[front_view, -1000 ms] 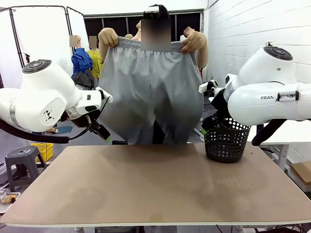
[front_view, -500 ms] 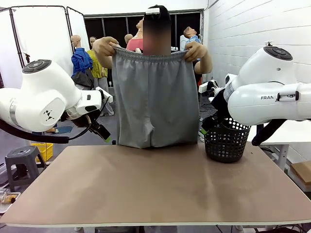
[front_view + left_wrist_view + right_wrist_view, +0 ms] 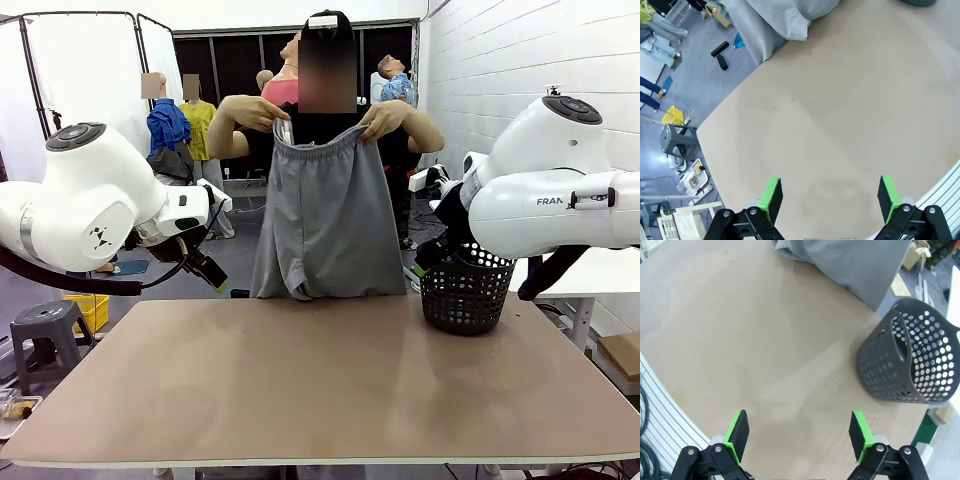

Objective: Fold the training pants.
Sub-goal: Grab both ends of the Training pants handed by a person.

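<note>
Green-padded fingers of the left gripper (image 3: pixel 830 192) stand spread and released over the bare tan wooden tabletop (image 3: pixel 840 115), holding nothing. The right gripper (image 3: pixel 799 432) is just as wide and empty above the same surface. Toward the far right corner sits a dark grey perforated plastic basket (image 3: pixel 466 290). Beyond the far edge, a person's hands (image 3: pixel 262 112) pinch the gathered waistband of the light grey jersey training pants (image 3: pixel 328 220), which hang upright with their hems at the table's far edge.

White painted brick wall (image 3: pixel 500 60) at right, white fabric screen in black frame (image 3: pixel 80 70) at left, grey plastic stool (image 3: pixel 45 330), blue-grey floor (image 3: pixel 705 85)
</note>
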